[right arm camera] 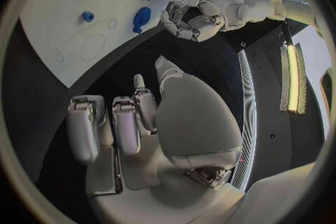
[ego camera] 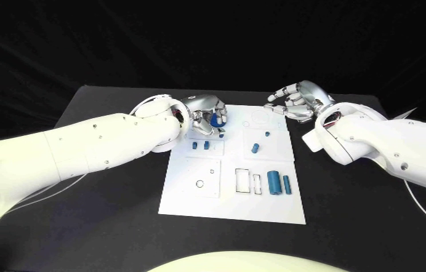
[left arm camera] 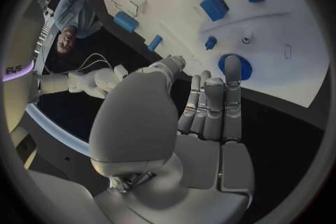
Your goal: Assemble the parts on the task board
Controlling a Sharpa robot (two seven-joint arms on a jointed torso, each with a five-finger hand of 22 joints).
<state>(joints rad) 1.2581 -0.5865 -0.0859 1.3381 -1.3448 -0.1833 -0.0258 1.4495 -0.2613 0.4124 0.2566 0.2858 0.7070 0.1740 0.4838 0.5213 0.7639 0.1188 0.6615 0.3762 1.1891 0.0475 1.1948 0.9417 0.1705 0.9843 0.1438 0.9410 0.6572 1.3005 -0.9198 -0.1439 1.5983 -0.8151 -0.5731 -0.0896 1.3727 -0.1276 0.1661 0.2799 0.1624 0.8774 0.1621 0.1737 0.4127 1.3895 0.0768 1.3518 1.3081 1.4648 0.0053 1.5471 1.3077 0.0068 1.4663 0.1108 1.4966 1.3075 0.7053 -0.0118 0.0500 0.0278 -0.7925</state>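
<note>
Two white arms reach in over the black table point(ego camera: 106, 216) in the head view, with the white task board point(ego camera: 233, 210) lying between them. The left hand point(ego camera: 206, 113) sits at the board's far left corner, its fingers curled around a round blue disc point(ego camera: 216, 120), though whether they actually grip it I cannot tell from here. The right hand point(ego camera: 297, 101) hovers past the board's far right corner, fingers bent and apart, holding nothing. On the board I count two small blue blocks point(ego camera: 200, 144) side by side near the left hand, two small blue pegs point(ego camera: 258, 143) toward the middle, and two blue cylinders point(ego camera: 274, 182) lying near the right edge beside two outlined slots point(ego camera: 242, 181). In the left wrist view, the left hand's point(left arm camera: 203, 117) fingers stretch straight toward the blue disc point(left arm camera: 235, 67), one fingertip lying over it and the others just short of it; two blue blocks point(left arm camera: 214, 5), one small peg point(left arm camera: 210, 42) and two cylinders point(left arm camera: 126, 21) lie beyond. In the right wrist view, the right hand point(right arm camera: 133, 129) is empty with its fingers loosely bent above the table, and the left hand point(right arm camera: 187, 18) shows beside the disc point(right arm camera: 141, 15) at the board's edge.
</note>
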